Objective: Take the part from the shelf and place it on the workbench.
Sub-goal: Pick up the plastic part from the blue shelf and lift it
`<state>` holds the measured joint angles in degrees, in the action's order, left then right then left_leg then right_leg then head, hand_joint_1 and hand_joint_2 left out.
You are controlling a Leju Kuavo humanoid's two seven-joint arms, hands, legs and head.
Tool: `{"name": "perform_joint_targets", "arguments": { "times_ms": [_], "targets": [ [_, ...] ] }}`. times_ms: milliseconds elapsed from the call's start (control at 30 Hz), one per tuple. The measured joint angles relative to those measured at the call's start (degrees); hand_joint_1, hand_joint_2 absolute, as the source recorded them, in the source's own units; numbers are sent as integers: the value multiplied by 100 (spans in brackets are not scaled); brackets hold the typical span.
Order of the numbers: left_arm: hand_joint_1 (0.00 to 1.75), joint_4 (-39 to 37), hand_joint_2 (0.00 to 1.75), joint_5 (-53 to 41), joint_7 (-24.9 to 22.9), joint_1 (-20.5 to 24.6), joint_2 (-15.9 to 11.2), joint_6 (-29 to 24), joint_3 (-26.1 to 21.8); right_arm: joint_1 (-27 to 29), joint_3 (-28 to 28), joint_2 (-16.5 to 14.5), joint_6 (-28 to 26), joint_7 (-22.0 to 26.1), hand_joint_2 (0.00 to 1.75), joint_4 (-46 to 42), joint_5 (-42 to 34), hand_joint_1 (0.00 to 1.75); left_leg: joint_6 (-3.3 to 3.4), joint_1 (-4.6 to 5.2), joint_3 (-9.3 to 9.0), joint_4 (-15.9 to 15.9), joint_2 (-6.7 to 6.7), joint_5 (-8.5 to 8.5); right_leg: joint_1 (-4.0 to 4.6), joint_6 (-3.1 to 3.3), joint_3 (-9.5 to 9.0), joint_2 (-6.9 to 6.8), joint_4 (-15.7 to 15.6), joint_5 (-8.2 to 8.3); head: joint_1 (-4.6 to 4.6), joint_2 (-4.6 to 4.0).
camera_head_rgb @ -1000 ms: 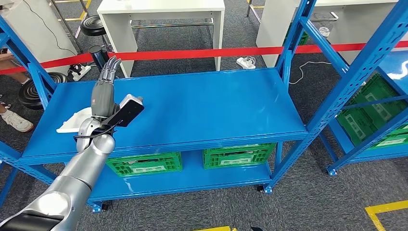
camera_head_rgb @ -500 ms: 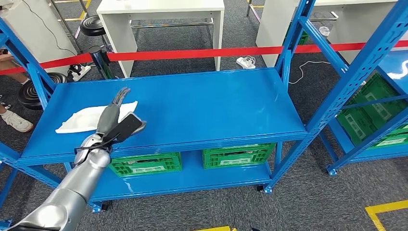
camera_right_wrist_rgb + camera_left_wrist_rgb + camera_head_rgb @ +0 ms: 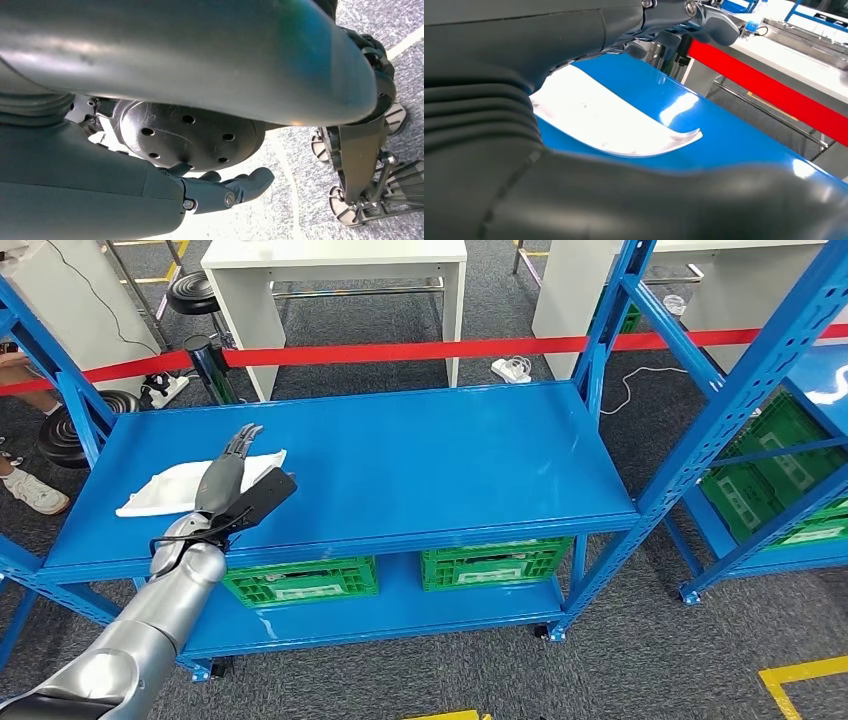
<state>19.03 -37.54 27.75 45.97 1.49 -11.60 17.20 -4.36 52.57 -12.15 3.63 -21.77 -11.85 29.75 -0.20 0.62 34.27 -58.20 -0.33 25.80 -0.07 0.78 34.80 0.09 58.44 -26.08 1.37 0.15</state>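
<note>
L hand [image 3: 228, 476] over white part [image 3: 165, 490], left-centre of head view.
Part lies flat on the blue shelf [image 3: 420, 455]; fingers [image 3: 242, 439] stretched out, spread, gripping nothing. L wrist view adds the part's [image 3: 599, 117] curved, pointed end, hand [image 3: 574, 30] above it; contact unclear. R wrist view: R hand [image 3: 220, 192] by floor, fingers loosely curled, state can't tell.

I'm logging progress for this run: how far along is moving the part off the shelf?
Nothing looks finished yet: the white part lies flat on the blue shelf. In hand: the left hand is over the part, fingers extended, no grip visible. The right hand hangs empty. Left: gripping, lifting, carrying to the workbench.
</note>
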Motion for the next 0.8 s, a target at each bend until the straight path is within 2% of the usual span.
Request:
{"name": "perform_joint_targets", "arguments": {
  "times_ms": [233, 400, 533, 800],
  "targets": [
    [0, -121, 0, -39, -9, 11, 10, -46, 1, 0, 64, -1, -5, 0, 0, 0, -7, 0, 0, -2, -1, 0, 0, 0, 0, 1, 0, 0, 0, 0, 1, 0],
    [0, -194, 0, -106, -195, 12, -4, -245, 0, 0, 68, -1, 0, 0, 0, 0, 63, 0, 0, -2, 0, 0, 0, 0, 1, 0, 0, 0, 0, 0, 1, 0],
    [0, -260, 175, -381, -492, 12, -62, -523, 1, 0, 68, -1, 40, 0, 0, 0, 150, 0, -1, -2, 0, 1, 0, 0, 1, 0, 0, 0, 0, 0, 1, 0],
    [0, -398, 175, -563, -1463, 31, -280, -420, 2, 0, 68, -1, 62, 0, 0, 0, 188, 0, -1, -3, 0, 1, 0, 0, 1, 1, 0, 0, 1, -1, 1, -1]
  ]
}}
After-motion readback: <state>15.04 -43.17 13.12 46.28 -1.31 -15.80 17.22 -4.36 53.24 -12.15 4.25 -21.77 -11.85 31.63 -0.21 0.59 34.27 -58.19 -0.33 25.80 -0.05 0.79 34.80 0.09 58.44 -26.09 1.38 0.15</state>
